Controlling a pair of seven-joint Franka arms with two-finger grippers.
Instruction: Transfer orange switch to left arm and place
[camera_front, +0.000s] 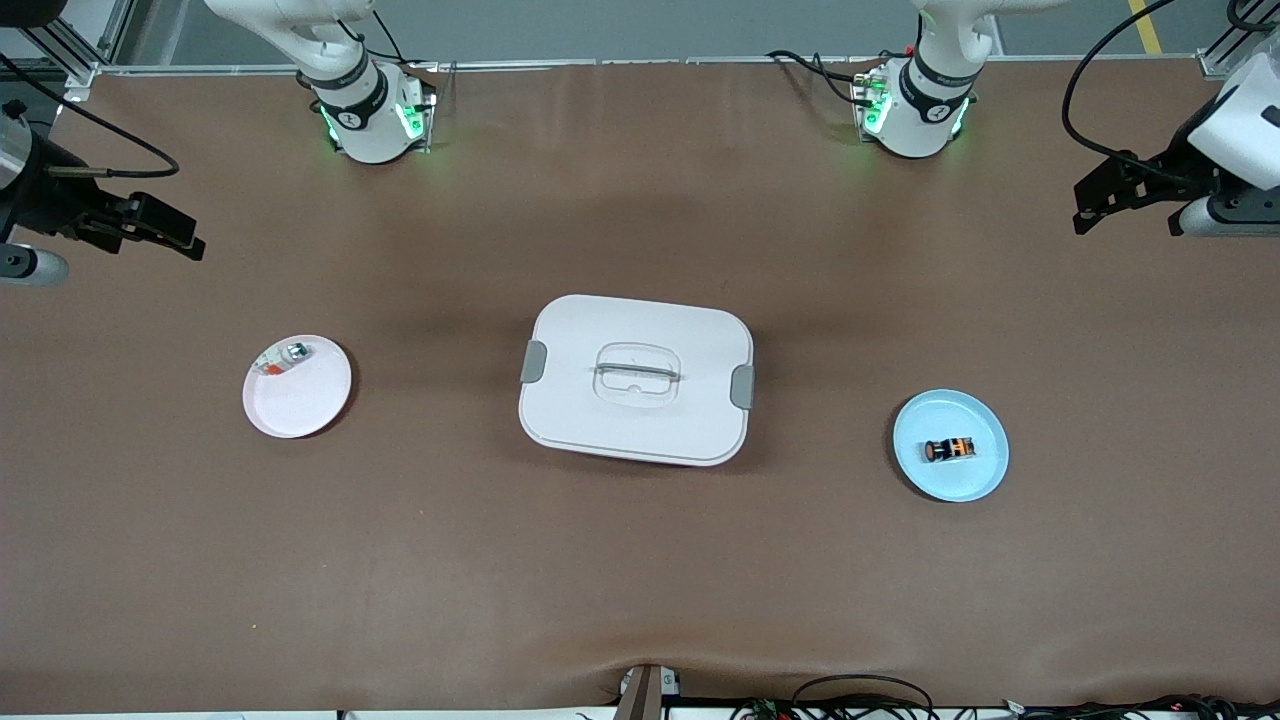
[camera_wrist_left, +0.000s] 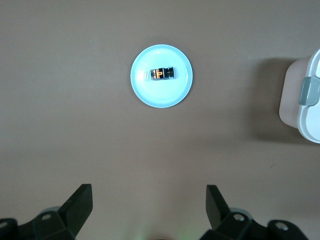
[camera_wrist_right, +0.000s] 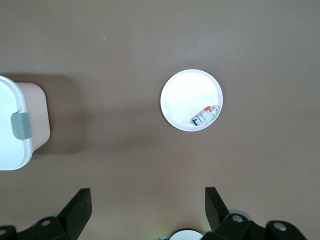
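Observation:
The orange switch (camera_front: 950, 449) (camera_wrist_left: 161, 74), a small black cylinder with an orange band, lies on its side on a blue plate (camera_front: 975, 478) (camera_wrist_left: 150, 95) toward the left arm's end of the table. The white box (camera_front: 700, 340) (camera_wrist_left: 306, 85) (camera_wrist_right: 10, 115) sits shut in the middle of the table. My left gripper (camera_front: 1090, 208) (camera_wrist_left: 148, 194) hangs open and empty, up in the air over the table's edge at its own end. My right gripper (camera_front: 180, 235) (camera_wrist_right: 147, 195) hangs open and empty over the table's other end. Neither gripper touches anything.
A pink plate (camera_front: 300, 410) (camera_wrist_right: 182, 95) toward the right arm's end holds a small silver-green piece with a red bit (camera_front: 293, 353) (camera_wrist_right: 206, 116). Brown table cloth covers the table between the plates and the box. Cables lie along the table's front edge.

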